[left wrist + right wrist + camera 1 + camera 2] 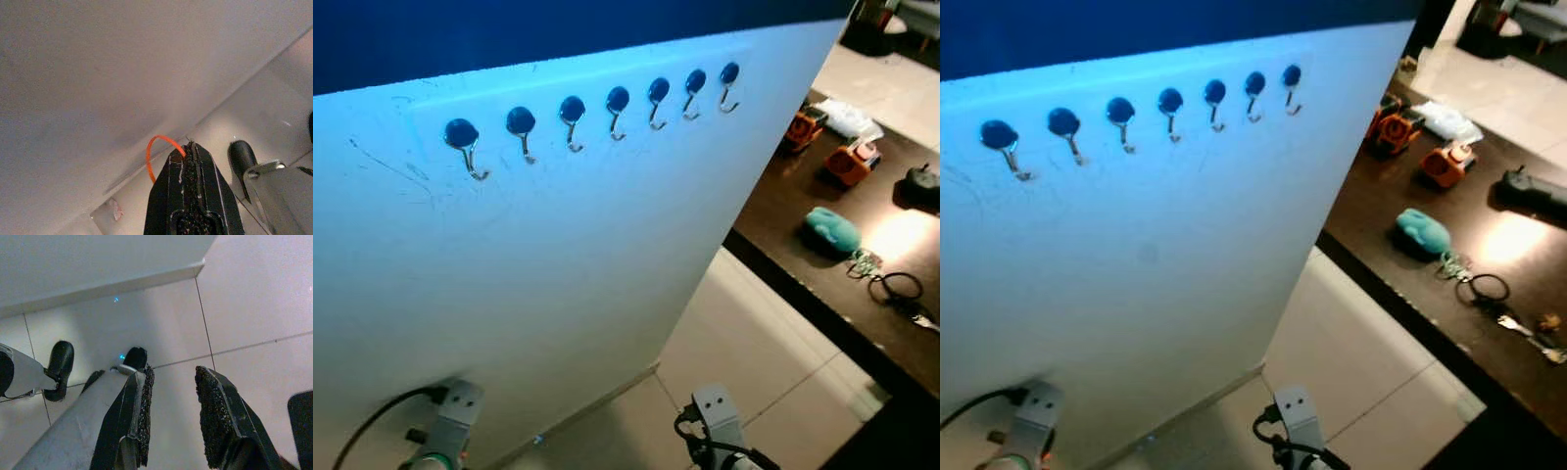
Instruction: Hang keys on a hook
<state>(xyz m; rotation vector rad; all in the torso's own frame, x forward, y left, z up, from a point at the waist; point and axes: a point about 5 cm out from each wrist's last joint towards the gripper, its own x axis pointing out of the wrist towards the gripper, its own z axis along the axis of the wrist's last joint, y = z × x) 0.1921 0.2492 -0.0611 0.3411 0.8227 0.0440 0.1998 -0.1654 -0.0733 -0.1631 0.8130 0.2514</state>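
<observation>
Nearest the camera, both arms hang low over the tiled floor [254, 298]. The left gripper [191, 152] has its fingers pressed together, with a thin orange loop [155, 149] curling out beside the tips; it is pinched there. The right gripper [172, 391] points at the floor with its padded fingers [211, 406] spread apart and nothing between them.

Some keys [1513, 321] lie farther off to the right on the dark table [1371, 211]: a black ring with a silvery key trailing from it, just beside a teal object [1423, 231]. Lifting the orange loop to a hook probably comes first; the left gripper already holds it, and the loop leaves an opening to slip over a hook.

Beyond, seven blue-capped hooks [572, 121] line the white board [558, 264], all bare.
</observation>
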